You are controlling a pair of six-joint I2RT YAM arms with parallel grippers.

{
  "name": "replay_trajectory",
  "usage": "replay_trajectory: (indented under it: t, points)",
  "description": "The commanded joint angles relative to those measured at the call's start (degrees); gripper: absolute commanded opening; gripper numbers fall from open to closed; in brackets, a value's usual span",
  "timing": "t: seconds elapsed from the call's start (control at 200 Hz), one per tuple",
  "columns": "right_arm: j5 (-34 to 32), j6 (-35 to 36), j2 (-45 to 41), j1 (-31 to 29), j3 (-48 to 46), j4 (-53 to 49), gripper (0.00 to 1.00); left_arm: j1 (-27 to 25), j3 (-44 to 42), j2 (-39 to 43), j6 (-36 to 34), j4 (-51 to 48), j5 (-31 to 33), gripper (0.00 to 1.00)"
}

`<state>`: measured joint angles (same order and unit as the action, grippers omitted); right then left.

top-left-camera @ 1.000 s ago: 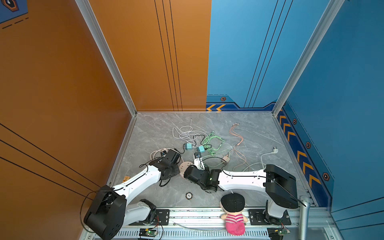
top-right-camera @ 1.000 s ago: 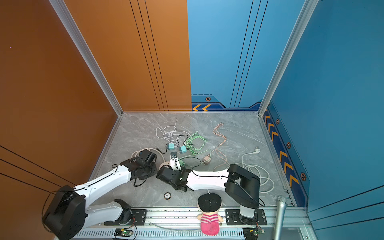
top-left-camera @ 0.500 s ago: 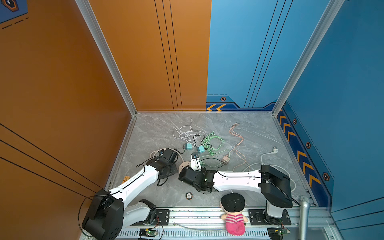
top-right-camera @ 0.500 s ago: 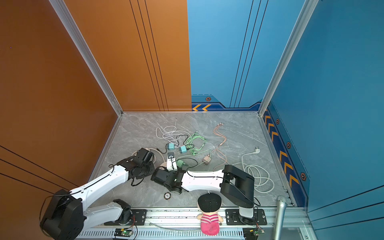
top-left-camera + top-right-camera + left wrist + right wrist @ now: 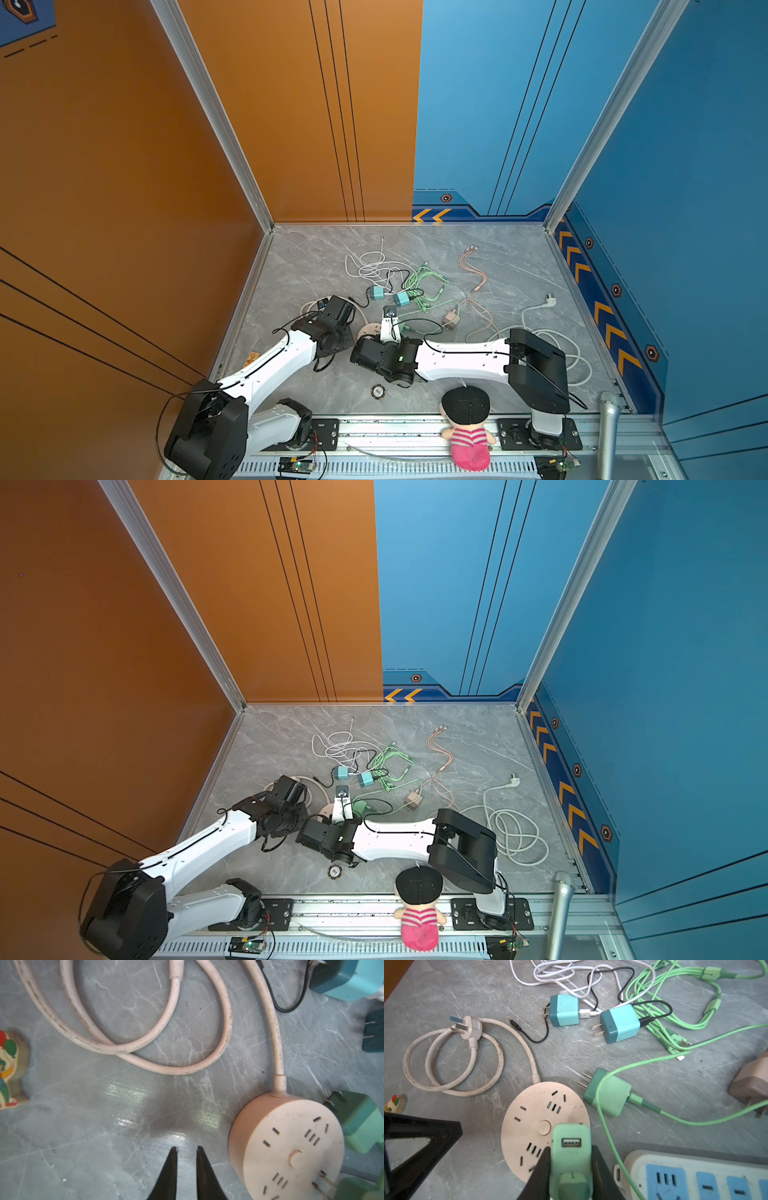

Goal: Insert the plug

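Two prongs (image 5: 325, 1185) of green plug (image 5: 571, 1132) (right hand (image 5: 570, 1148) clamped) point at socket (image 5: 533, 1118).

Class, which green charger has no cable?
The held green charger, in the right gripper: its USB port is empty. The loose green charger trails a cable.

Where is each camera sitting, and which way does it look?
Both top views: high over the base rail, looking down at the grey table; left arm and right arm show.
Left wrist: on the left arm, looking down past the part-open, empty left pincer at the round pink socket.
Right wrist: on the right arm, looking down past the right pincer, shut on the green plug.
Shared: both wrist views show that socket.
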<state>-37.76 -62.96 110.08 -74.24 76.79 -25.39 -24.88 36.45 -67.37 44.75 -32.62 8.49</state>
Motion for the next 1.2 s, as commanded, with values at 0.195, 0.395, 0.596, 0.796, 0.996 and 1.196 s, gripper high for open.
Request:
replay_trajectory:
  t: [0.195,0.395,0.596,0.796,0.996,1.196]
  points:
    - [-1.09,-10.14,2.64,-0.47,2.10,-10.69,0.00,0.81,1.00,1.96,-1.42,-1.56,-2.72,0.20]
    - [-2.04,-15.09,2.82,-0.89,2.88,-15.15,0.00,0.83,1.21,3.03,-2.06,-1.50,-2.67,0.21]
    - [-1.53,-15.78,5.50,-1.52,6.41,-16.86,0.00,0.89,1.96,2.60,-2.90,-1.48,-2.21,0.21]
    - [-1.45,-16.92,6.33,-1.67,7.29,-16.97,0.00,1.38,1.89,2.69,-3.54,-1.52,-1.99,0.21]
    - [-1.31,-18.74,7.28,-1.73,7.60,-16.98,0.00,2.15,1.81,2.68,-4.08,-1.48,-2.42,0.21]
    - [-0.25,-19.18,8.35,-1.22,9.13,-16.98,0.00,2.83,1.26,3.27,-4.55,-1.39,-2.82,0.20]
